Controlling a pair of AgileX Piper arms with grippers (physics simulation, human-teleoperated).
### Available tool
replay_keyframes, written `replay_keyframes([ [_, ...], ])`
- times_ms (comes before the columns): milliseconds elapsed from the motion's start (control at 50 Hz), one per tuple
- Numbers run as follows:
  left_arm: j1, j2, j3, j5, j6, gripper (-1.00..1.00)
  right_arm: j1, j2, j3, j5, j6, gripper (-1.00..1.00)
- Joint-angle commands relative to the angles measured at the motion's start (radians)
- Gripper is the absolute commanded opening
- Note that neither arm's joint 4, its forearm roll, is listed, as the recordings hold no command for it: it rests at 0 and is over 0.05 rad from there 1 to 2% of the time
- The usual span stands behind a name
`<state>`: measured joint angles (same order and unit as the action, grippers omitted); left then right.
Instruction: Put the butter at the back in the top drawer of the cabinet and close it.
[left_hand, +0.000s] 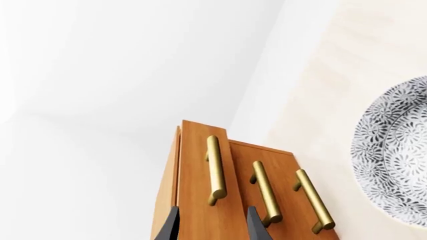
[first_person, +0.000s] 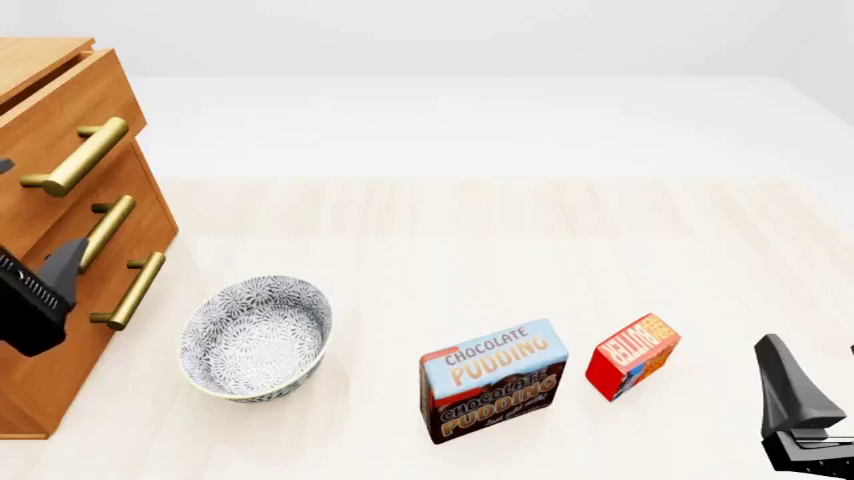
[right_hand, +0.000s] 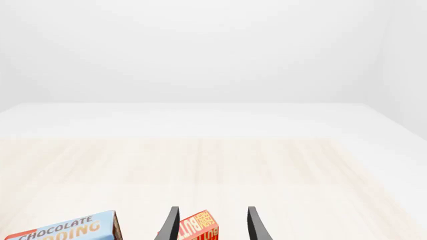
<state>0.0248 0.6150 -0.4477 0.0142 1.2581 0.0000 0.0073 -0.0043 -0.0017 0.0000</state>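
Note:
The butter, a small red box with an orange label, stands on the table at the front right; it also shows low between my right fingers in the right wrist view as the butter. My right gripper is open, to the right of the butter and nearer than it, not touching. The cabinet stands at the far left. Its top drawer sticks out slightly past the lower two, brass handle facing me. My left gripper is open in front of that drawer, holding nothing.
A patterned bowl sits just right of the cabinet. A larger Chocolate Pudding box stands left of the butter, close beside it. The two lower drawers are shut flush.

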Motion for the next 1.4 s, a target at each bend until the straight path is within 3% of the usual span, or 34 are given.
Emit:
replay_keyframes([
  [20, 0.000, 0.036, -0.001, -0.024, 0.001, 1.00, 0.000, 0.000, 0.000, 0.000, 0.000, 1.00],
  [400, 0.020, 0.092, 0.018, -0.094, 0.014, 1.00, 0.000, 0.000, 0.000, 0.000, 0.000, 1.00],
  [1400, 0.072, 0.147, 0.025, -0.153, 0.031, 1.00, 0.000, 0.000, 0.000, 0.000, 0.000, 1.00],
])
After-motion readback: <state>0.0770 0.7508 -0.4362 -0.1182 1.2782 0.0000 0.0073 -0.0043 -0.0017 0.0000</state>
